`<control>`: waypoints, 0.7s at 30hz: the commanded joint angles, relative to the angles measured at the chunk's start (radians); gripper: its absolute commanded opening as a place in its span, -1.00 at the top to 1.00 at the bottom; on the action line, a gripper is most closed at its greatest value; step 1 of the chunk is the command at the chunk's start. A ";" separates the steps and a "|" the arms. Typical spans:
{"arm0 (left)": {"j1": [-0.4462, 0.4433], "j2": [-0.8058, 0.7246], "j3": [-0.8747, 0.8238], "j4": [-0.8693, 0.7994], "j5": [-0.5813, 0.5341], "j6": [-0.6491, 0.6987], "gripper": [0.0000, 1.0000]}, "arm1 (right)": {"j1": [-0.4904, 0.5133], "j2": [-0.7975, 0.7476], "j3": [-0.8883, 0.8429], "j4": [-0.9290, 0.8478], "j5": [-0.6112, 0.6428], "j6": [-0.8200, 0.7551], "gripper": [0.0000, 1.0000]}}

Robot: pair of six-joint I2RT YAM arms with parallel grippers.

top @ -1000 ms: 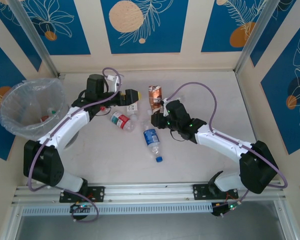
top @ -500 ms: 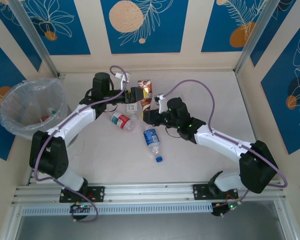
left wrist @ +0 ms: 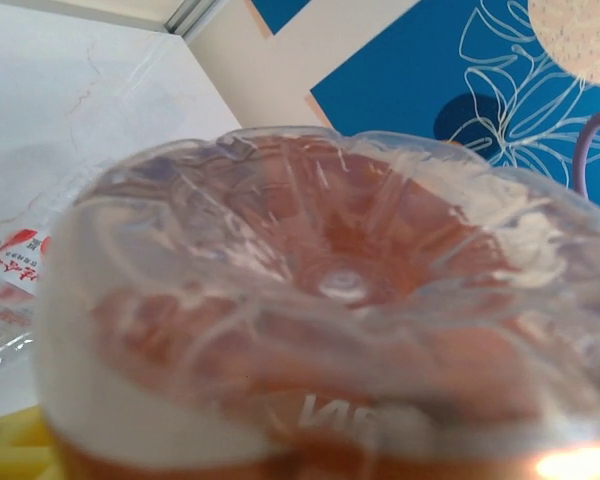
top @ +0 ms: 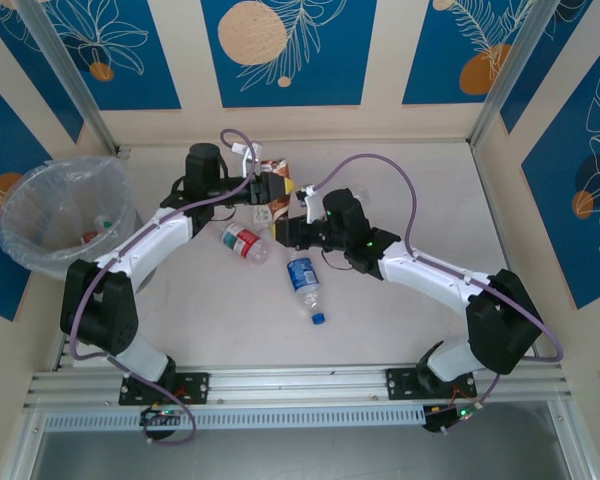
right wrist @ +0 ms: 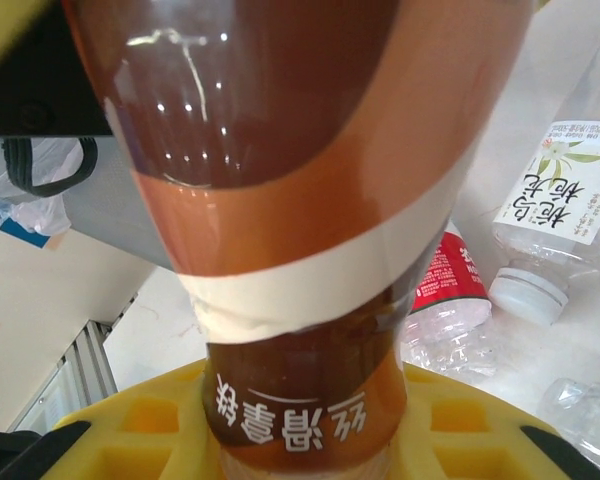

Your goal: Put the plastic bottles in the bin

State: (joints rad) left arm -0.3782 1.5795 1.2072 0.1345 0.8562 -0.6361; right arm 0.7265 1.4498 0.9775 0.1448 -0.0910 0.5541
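Observation:
A brown-labelled plastic bottle (top: pixel 275 170) (right wrist: pixel 300 200) is held off the table between both arms. My right gripper (top: pixel 281 216) (right wrist: pixel 300 440) is shut on its neck end between yellow pads. My left gripper (top: pixel 270 189) is closing on the other end; the bottle's base (left wrist: pixel 330 290) fills the left wrist view beside one yellow finger (left wrist: pixel 5 450). On the table lie a red-labelled bottle (top: pixel 242 241) (right wrist: pixel 445 290), a blue-labelled bottle (top: pixel 303 280) and a white-labelled bottle (right wrist: pixel 565 200). The bin (top: pixel 20 200) stands at the far left with bottles inside.
The table is walled by blue and cream panels at the back and sides. A metal rail (top: pixel 300 385) runs along the near edge by both arm bases. Cables loop over each arm.
My right gripper has carried the brown-labelled bottle left to my left gripper. The left arm moved slightly right, and its jaws are closing on the bottle.

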 commanded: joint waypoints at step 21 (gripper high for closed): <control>-0.013 -0.005 0.054 -0.066 -0.055 0.036 0.07 | -0.023 -0.010 0.041 -0.061 -0.032 -0.013 -0.45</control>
State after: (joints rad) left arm -0.3801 1.5795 1.2243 0.0837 0.8108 -0.6193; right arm 0.7094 1.4643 1.0046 0.0853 -0.1055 0.5507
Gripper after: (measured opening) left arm 0.545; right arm 0.697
